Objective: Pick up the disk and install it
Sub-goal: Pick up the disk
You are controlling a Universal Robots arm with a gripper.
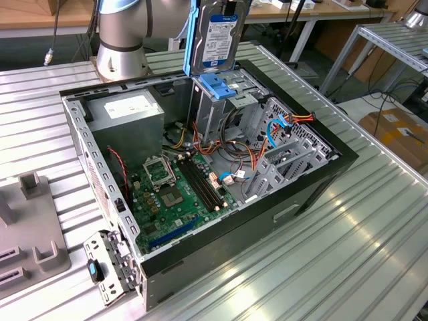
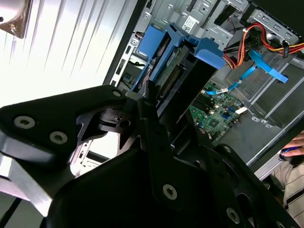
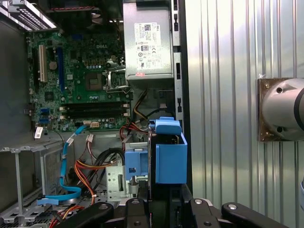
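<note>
The disk [image 1: 221,37], silver with a white-and-blue label and blue side rails, hangs upright above the back of the open computer case [image 1: 321,180]. My gripper [image 3: 164,202] is shut on it from above. Its black fingers [image 2: 149,107] clamp the disk [image 2: 167,80] across its flat faces. The disk's lower edge sits just over the light-blue latch [image 1: 217,85] of the metal drive cage [image 1: 210,117]. In the first wrist view the disk [image 3: 168,156] is seen edge-on, beside the latch [image 3: 135,164] and close to the case wall.
Inside the case lie the grey power-supply box [image 1: 127,110], the green motherboard [image 1: 174,190] and loose red, orange and blue cables [image 1: 257,157]. The arm's base [image 1: 120,40] stands behind the case. A grey fixture [image 1: 27,227] lies at the exterior view's left. A person's hand [image 2: 294,152] is near the case.
</note>
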